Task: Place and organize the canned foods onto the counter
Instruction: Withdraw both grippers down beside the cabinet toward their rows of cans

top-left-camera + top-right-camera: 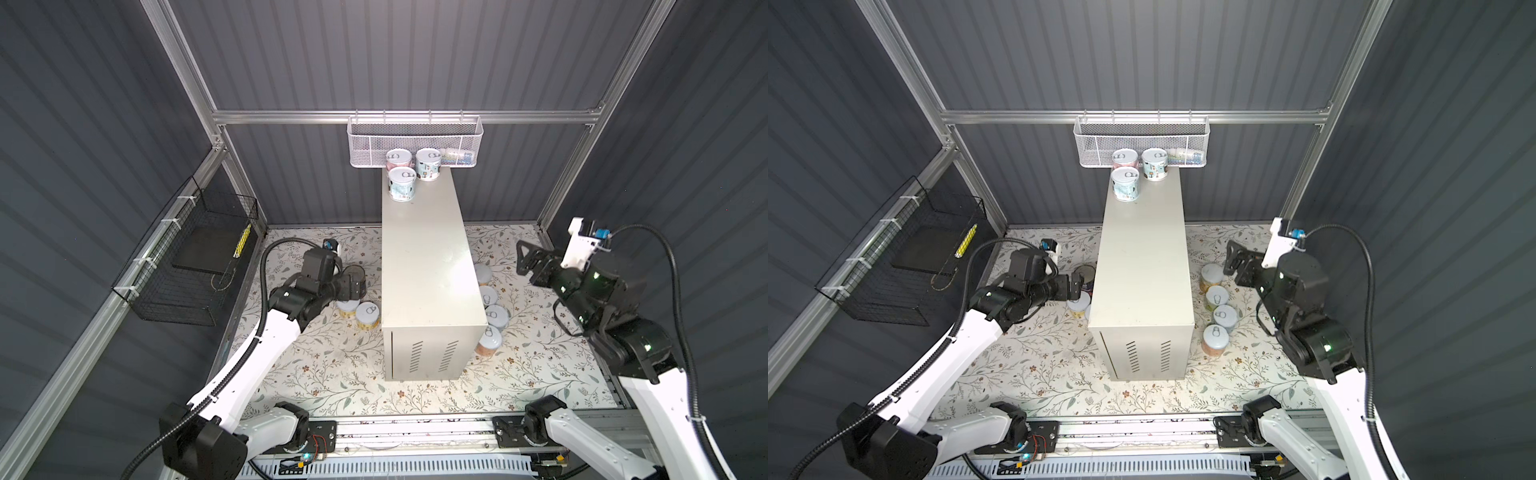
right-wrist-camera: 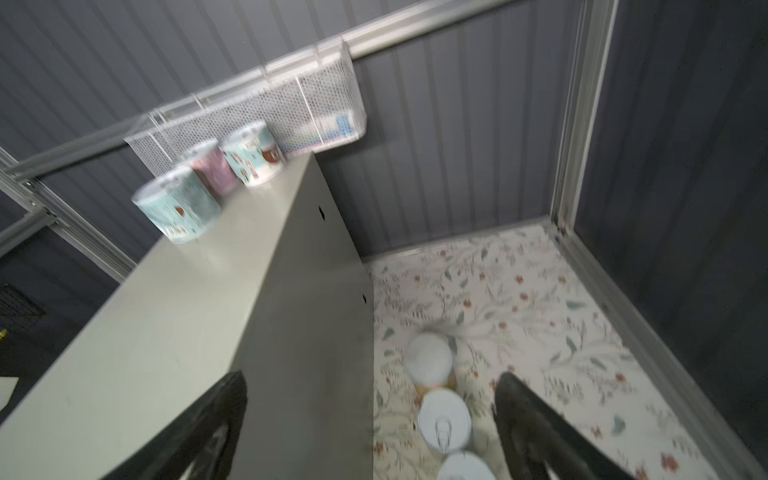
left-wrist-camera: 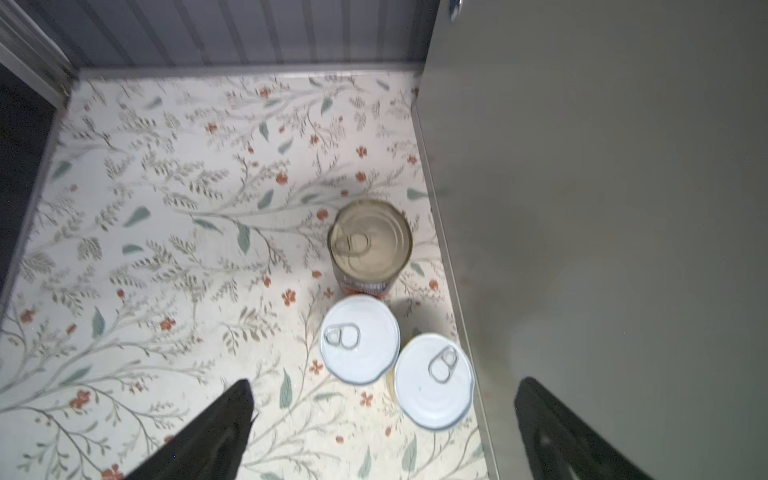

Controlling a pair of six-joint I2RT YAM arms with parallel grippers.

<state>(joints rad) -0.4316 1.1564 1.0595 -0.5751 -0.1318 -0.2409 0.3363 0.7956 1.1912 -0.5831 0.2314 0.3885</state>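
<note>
While spread wide and gripping nothing, poised low at the left flank of the counter (image 1: 428, 257): left gripper (image 3: 384, 382), dark fingers (image 3: 208, 432) cut off at the frame edge. Directly ahead of it in the left wrist view, a small tin (image 3: 359, 338) and a second tin (image 3: 434, 380), side by side and seemingly touching, bright silver pull-tab lids up, only a sliver of yellow label showing. Just past them, near the counter's wall, a taller can (image 3: 370, 241) with a duller ringed lid and a strip of red-and-white label; sides otherwise hidden. Likewise wide and empty, raised about level with the counter's top on its right side: right gripper (image 2: 372, 376). Below it, strung along the counter's right wall on the floral mat (image 1: 332, 374), a row of four small tins (image 1: 1217, 298), silver-lidded, with orange and blue labels; farthest tin (image 1: 483, 273) half hidden by the counter's edge in a top view. On the counter itself, tall, cream-white, flat long top, vent slits on the near end, three upright tins clustered at the far end: a pink tin (image 1: 398, 160) and two pale-blue tins (image 1: 429, 164) (image 1: 402, 184). Behind them, hung on the rail, a white mesh basket (image 1: 415, 141) holding something white and blue, too blurred to name. Label print unreadable throughout; right wrist view smeared.
</note>
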